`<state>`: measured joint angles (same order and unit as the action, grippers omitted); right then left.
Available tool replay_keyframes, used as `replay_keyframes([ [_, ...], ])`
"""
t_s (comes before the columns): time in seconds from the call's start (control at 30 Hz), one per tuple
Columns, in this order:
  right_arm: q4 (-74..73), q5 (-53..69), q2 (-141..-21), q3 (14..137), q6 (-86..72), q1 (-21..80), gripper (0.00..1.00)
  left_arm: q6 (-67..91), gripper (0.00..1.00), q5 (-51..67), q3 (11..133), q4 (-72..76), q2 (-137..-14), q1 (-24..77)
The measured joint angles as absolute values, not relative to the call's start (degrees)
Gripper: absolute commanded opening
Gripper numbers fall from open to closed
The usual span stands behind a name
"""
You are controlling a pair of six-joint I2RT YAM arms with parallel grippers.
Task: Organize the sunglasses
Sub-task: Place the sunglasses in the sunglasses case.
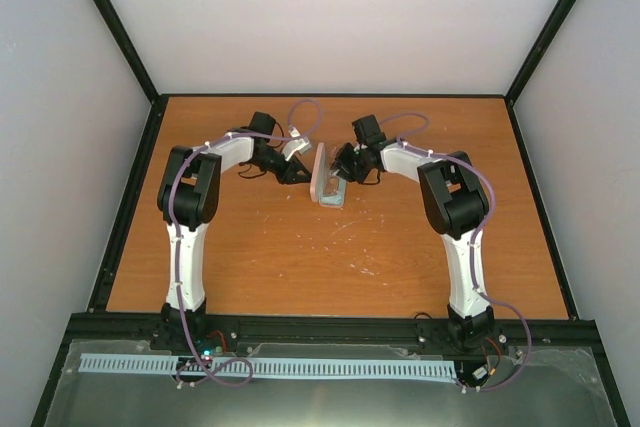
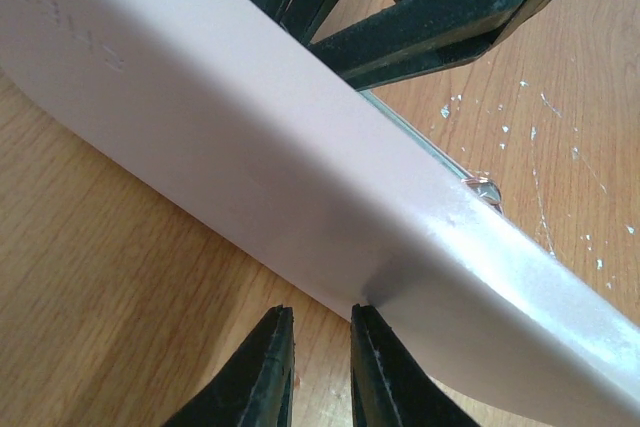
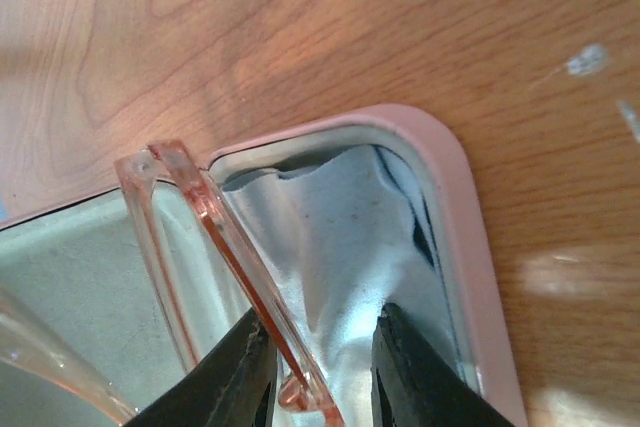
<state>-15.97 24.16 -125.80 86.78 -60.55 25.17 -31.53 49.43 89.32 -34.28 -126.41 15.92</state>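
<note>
A pink sunglasses case (image 1: 327,182) lies open toward the far middle of the worktop (image 1: 300,262), between the tips of the left arm (image 1: 190,187) and the right arm (image 1: 452,197). From above it is small, and its contents cannot be made out there.

The right wrist view looks into one rounded corner of the case (image 3: 462,217). Inside is a crumpled pale grey cloth (image 3: 345,227), dark in its folds. The sunglasses (image 3: 225,247) lie in the case on top of it. Only clear pink parts of them show, with one temple running from the case's edge down between the right fingers (image 3: 415,377). The lenses and the rest of the frame are cut off at the left and bottom. These fingers stand apart with the temple's end between them. It lies against one of them, and a strip of cloth shows before the other.

In the left wrist view the case's pink lid (image 2: 300,147) crosses the whole picture as a slanted band and hides the inside. A glint of the sunglasses (image 2: 485,188) peeks past its far edge, and faint embossed lettering on the lid is unreadable. The left fingers (image 2: 262,377) sit slightly apart just under the lid's near edge, with bare worktop in the gap. Whether their tips touch the lid cannot be told.
</note>
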Motion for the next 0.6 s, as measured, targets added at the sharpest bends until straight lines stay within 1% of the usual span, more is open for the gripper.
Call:
replay_keyframes([
  [0.5, -26.74, 15.64, -122.78, 88.99, -54.65, 25.17, 0.29, -31.53, 0.18, 49.54, 89.32, -34.26, -126.41, 15.92],
  [0.53, -27.33, 15.00, -122.39, 89.10, -54.30, 25.17, 0.29, -31.53, 0.18, 49.54, 89.32, -34.26, -126.41, 15.92],
  [0.6, -28.21, 13.67, -121.47, 89.32, -53.49, 25.15, 0.22, -31.53, 0.18, 49.54, 89.32, -34.26, -126.41, 15.92],
])
